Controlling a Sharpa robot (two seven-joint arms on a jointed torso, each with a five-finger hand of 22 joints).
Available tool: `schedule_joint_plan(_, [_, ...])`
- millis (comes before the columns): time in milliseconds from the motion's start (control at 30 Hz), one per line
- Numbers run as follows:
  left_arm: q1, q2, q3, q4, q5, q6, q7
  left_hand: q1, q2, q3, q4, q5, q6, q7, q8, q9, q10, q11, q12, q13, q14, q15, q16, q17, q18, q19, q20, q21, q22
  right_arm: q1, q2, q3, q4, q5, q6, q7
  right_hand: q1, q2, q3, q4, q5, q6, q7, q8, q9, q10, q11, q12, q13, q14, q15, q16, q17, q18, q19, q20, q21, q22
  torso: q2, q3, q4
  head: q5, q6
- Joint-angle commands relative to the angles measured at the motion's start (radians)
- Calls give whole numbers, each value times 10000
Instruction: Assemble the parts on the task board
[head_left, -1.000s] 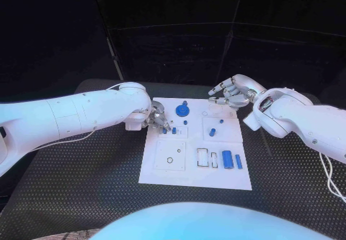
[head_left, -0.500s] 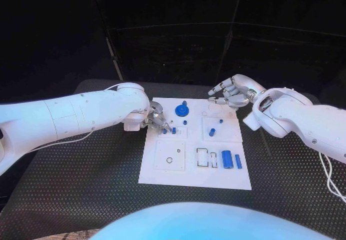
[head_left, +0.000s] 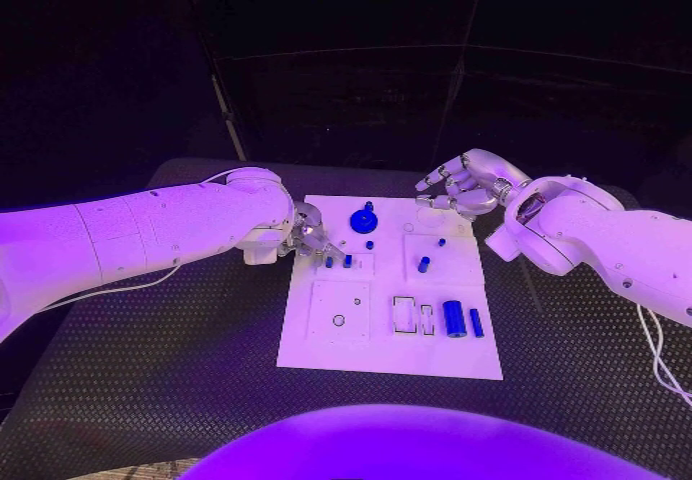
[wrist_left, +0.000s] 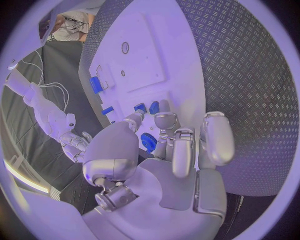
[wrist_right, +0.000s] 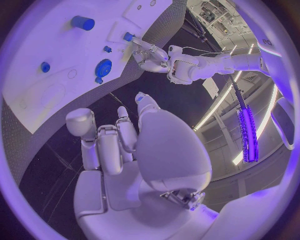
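The white task board (head_left: 325, 345) lies in the middle of the table. My left hand (head_left: 310, 240) is at its left edge, fingertips (wrist_left: 164, 119) right at two small blue pegs (head_left: 338, 261) that stand in an oblong field. The same pegs (wrist_left: 147, 107) show just past the fingertips in the left wrist view, and whether one is pinched is unclear. A round blue gear (head_left: 365, 215) sits at the far end, with small blue pieces (head_left: 424, 264) nearby. My right hand (head_left: 462, 185) hovers over the board's far right corner, fingers apart and loosely bent, holding nothing.
A thick blue cylinder (head_left: 454, 318) and a slim blue bar (head_left: 476, 322) lie in the near right part of the board, beside white slots (head_left: 407, 314). A small ring (head_left: 338, 321) lies on the near left field. Black ribbed matting (head_left: 173, 380) surrounds the board.
My left hand has drawn back slightly to the far left while the two pegs stay in place. The right hand has barely moved.
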Motion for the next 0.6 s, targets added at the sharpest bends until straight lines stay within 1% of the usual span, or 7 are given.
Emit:
schedule_joint_plan(33, [18,-92,64,167,165,-681,0,214,25,-204,41,-15,-95,26,10,5,-87,-17,2,-57,1072,-58,31,2635,89,-27,-58,-53,-34,7,20,4,-5,26,50,54,-57,49,8,59,22,14,-25,49,-8,-51,-27,-51,-10,581,-74,-69,504,97,-73,6,-54,-8,-6,7,2,-16,2])
schedule_joint_plan(133, [24,-215,146,370,306,-1060,85,437,74,-437,55,-8,-238,77,-56,-14,-133,18,2,-73,1072,-38,31,2635,100,-49,-40,-111,-78,0,41,4,-20,35,50,62,-57,49,8,59,22,14,-25,49,-8,-51,-27,-51,-10,581,-74,-69,504,97,-73,6,-54,-8,1,4,-10,-23,2])
schedule_joint_plan(267, [41,-342,221,650,424,-2044,686,1020,55,-873,17,8,-805,323,-389,-174,-739,241,-530,-801,998,142,-121,2366,267,-448,84,-889,-786,-5,49,4,-42,43,50,64,-57,49,8,59,22,14,-25,49,-8,-51,-27,-51,-10,581,-74,-69,504,97,-73,6,-54,-8,-2,8,10,-48,2])
schedule_joint_plan(333, [45,-349,234,713,592,-2680,1387,1536,82,-1042,-66,21,-1123,486,-513,-264,-1587,395,-1316,-1864,673,266,-713,1396,498,-1071,198,-2011,-1786,-6,45,4,-53,46,45,65,-57,49,8,59,22,13,-25,49,-8,-52,-27,-51,-11,581,-74,-69,503,97,-74,6,-54,-9,-1,5,11,-74,2])
schedule_joint_plan(367, [46,-341,237,728,702,-3025,1823,2017,105,-1029,-237,25,-1333,591,-612,-346,-2068,499,-1674,-2237,355,342,-1235,620,680,-1607,265,-2953,-2609,-6,43,3,-59,49,42,65,-66,50,5,65,22,9,-24,47,-9,-73,-26,-73,-38,575,-73,-84,477,102,-91,7,-70,-40,0,6,13,-93,2])
schedule_joint_plan(467, [47,-304,240,737,893,-3828,3005,3014,137,-1010,-578,43,-1656,845,-880,-635,-2814,701,-2128,-2508,-509,527,-2573,-1106,1058,-2861,455,-5208,-4504,-7,39,3,-70,57,33,71,-74,50,2,71,25,2,-23,45,-9,-174,-24,-185,-172,547,-71,-147,363,127,-167,9,-138,-179,0,6,0,-106,2])
schedule_joint_plan(600, [32,-190,218,675,986,-4743,4718,4494,220,-675,-1142,40,-1936,1183,-1510,-1330,-3888,1048,-3343,-3359,-2245,827,-5298,-4175,1079,-3370,733,-6248,-5161,-7,23,3,-75,62,6,79,-76,49,2,73,28,-7,-23,43,-10,-220,-23,-233,-223,529,-71,-187,297,140,-211,10,-180,-257,1,10,-16,-164,2])
